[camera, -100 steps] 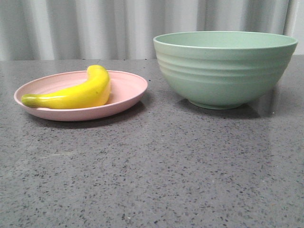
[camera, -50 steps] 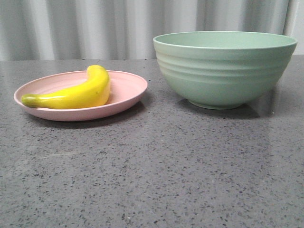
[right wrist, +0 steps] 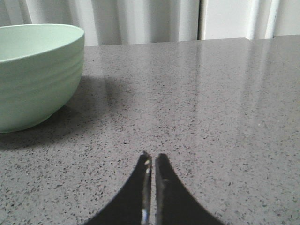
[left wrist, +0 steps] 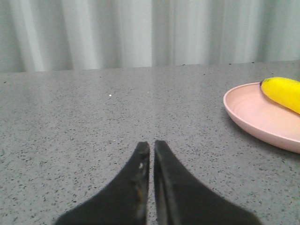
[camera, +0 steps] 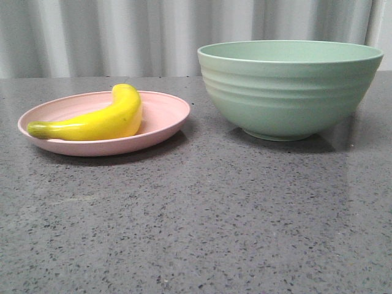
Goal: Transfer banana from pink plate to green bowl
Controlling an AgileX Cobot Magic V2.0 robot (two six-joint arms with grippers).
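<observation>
The yellow banana (camera: 101,119) lies curved on the pink plate (camera: 165,116) at the left of the grey table in the front view. The green bowl (camera: 288,89) stands upright to the plate's right, a small gap between them. Neither gripper shows in the front view. My left gripper (left wrist: 152,146) is shut and empty, low over bare table, with the plate's rim (left wrist: 248,122) and the banana's end (left wrist: 283,93) some way off to one side. My right gripper (right wrist: 153,157) is shut and empty over bare table, with the bowl (right wrist: 33,75) off to one side.
A pale pleated curtain (camera: 122,30) runs behind the table's far edge. The speckled grey tabletop (camera: 196,220) stretches in front of the plate and bowl.
</observation>
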